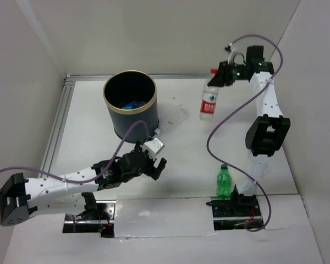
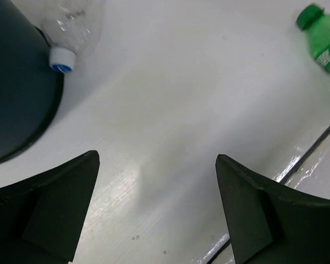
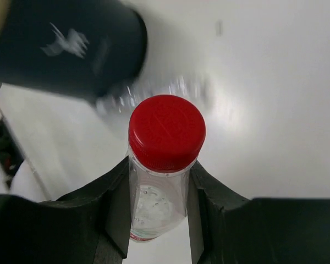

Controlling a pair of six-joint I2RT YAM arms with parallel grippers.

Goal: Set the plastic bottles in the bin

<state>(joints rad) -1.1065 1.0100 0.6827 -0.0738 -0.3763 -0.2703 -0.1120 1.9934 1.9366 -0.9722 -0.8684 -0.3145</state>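
The bin [image 1: 133, 120] stands toward the far left corner of the worktop [image 1: 187, 176]. Just off its near right side the left tool [image 1: 155, 164] hangs low, jaws spread wide with nothing between them. A clear bottle [image 1: 174, 117] lies on its side, cap at the bin's foot. Toward the far right corner the right tool [image 1: 216, 78] is clamped on the neck of a red-capped bottle [image 1: 208, 102], which hangs upright. A green bottle [image 1: 224, 181] lies on its side near the near edge, right.
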